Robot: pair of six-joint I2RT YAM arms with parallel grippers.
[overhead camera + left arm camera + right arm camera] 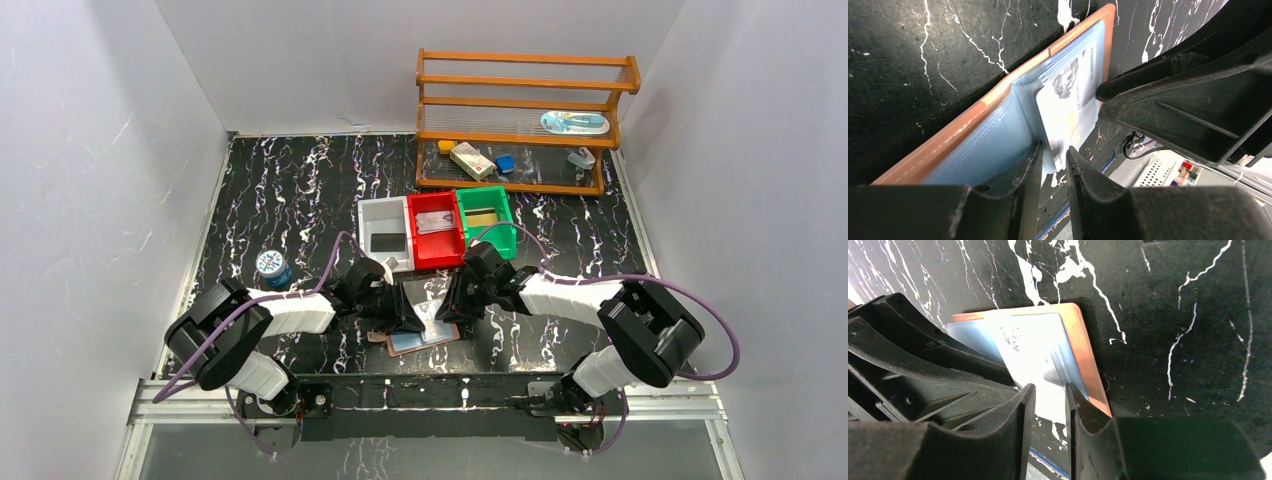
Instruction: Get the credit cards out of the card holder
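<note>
card holder [424, 341] open flat, long axis left-right, credit card [1068, 102] partly out, left claw [1054, 148], right claw [1050, 386] narrowed, grip unclear

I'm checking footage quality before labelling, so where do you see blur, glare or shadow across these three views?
Top view: evenly lit and sharp, the arms partly hiding the card holder. Left wrist: the left gripper looms dark and soft, the credit card's print shows clearly. Right wrist: the credit card looks washed out, the table crisp.
</note>
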